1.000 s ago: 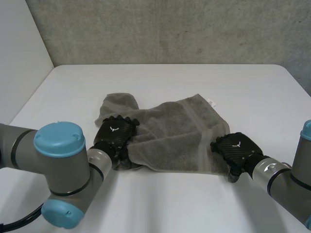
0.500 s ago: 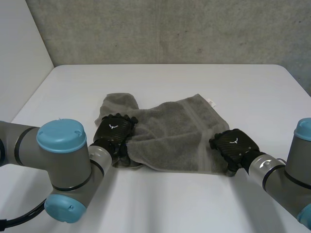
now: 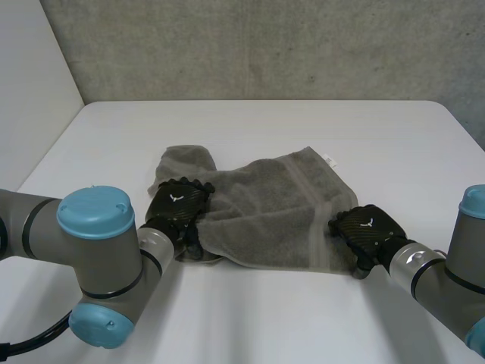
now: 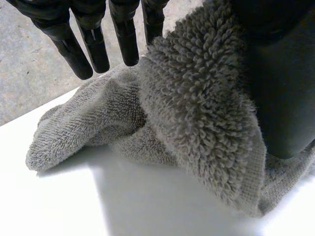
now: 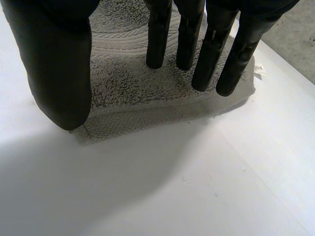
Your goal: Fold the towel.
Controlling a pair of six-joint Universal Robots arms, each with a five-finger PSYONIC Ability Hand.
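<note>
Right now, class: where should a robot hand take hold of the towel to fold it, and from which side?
The near right corner of the towel, from the robot's side: its hemmed edge lies flat and free on the table, whereas the far left end is bunched.

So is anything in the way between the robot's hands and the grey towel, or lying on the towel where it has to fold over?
Nothing visible does. The left hand pinches the grey terry towel at its near left corner; the right hand is open at the near right corner. Nothing lies on the towel.
</note>
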